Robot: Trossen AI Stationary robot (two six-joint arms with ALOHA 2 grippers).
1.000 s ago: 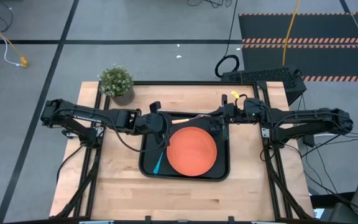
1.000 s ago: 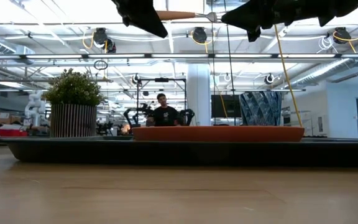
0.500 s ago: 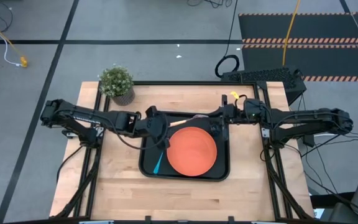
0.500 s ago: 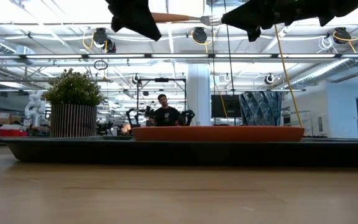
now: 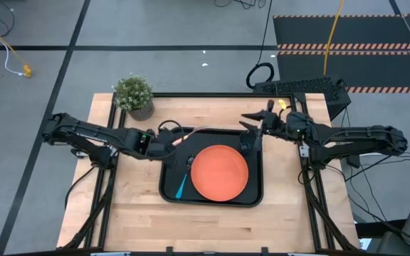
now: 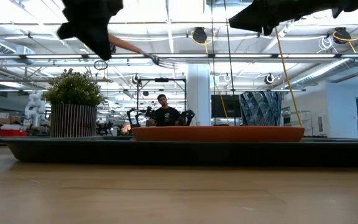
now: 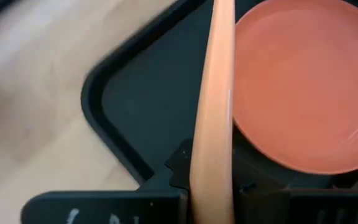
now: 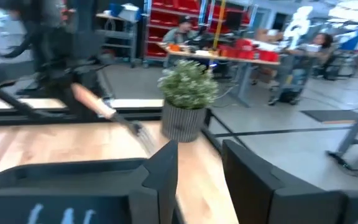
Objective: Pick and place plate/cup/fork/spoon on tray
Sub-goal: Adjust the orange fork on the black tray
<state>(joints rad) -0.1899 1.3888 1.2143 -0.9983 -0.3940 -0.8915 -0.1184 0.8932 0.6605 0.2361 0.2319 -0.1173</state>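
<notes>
Gripping fork (image 7: 213, 118) above tray (image 5: 168, 186) edge, left gripper (image 5: 164, 142)

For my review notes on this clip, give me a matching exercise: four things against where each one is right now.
Things:
1. fork
2. plate
3. spoon
4. plant

Places:
A. on the tray, left of the plate
B. back left corner of the table
C. held up by the left end effector
D. middle of the tray

Pairs: 1-C, 2-D, 3-A, 4-B
</notes>
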